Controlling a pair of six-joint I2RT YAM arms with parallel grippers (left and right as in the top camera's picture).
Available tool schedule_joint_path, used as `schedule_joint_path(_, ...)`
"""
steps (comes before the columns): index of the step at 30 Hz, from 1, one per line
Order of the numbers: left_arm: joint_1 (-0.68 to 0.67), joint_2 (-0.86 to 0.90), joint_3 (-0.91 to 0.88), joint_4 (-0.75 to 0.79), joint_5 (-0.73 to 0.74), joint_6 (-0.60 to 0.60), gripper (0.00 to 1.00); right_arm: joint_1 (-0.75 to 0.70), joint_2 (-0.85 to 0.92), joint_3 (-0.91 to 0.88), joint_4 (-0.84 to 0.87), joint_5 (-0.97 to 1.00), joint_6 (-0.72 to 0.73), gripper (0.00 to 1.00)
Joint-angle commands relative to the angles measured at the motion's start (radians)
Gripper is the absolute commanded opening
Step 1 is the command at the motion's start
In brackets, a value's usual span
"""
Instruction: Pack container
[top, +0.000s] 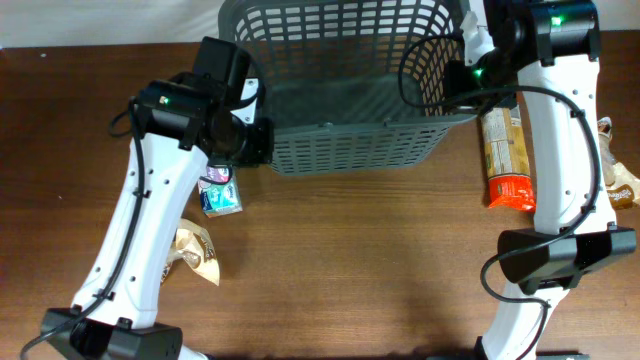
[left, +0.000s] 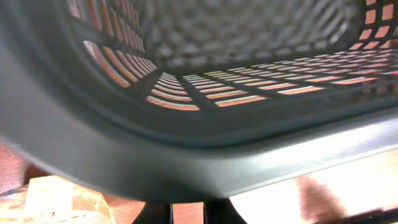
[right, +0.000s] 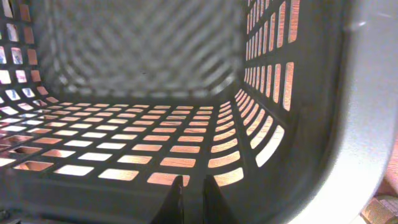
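I'm holding the basket (top: 350, 148) w/ both arms at the far side of the worktop (top: 350, 260), approx. centre. My left tool (top: 255, 140) is clenching on the near-left corner of its rim; my right tool (top: 470, 72) is clenching on the right rim. In the left wrist view the thick grey rim (left: 186, 155) is filling the frame just above my fingers (left: 155, 214), slotted walls behind it. In the right wrist view my fingers (right: 177, 196) are sitting nearly together at the rim, looking into the inside, which has nothing in it. A blue packet (top: 220, 193) and a tan bag (top: 197, 250) are lying beside my left arm; an orange packet (top: 505, 165) is lying right of the basket.
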Motion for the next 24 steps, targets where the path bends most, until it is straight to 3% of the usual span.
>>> schedule_joint_path(1,0.023,0.01,-0.005,0.006,-0.018,0.018,0.03,0.01,0.009,-0.009,-0.006,-0.002,-0.011,0.04)
schedule_joint_path(14,0.022,-0.014,0.003,-0.015,-0.076,0.04,0.03,0.009,-0.042,0.083,-0.006,-0.009,-0.007,0.04)
schedule_joint_path(21,0.022,-0.133,0.038,-0.027,-0.172,0.039,0.02,0.006,-0.2,0.165,-0.006,0.0,0.02,0.04)
schedule_joint_path(24,0.023,-0.209,0.046,-0.021,-0.224,0.038,0.08,0.0,-0.288,0.165,-0.006,0.043,0.026,0.04)
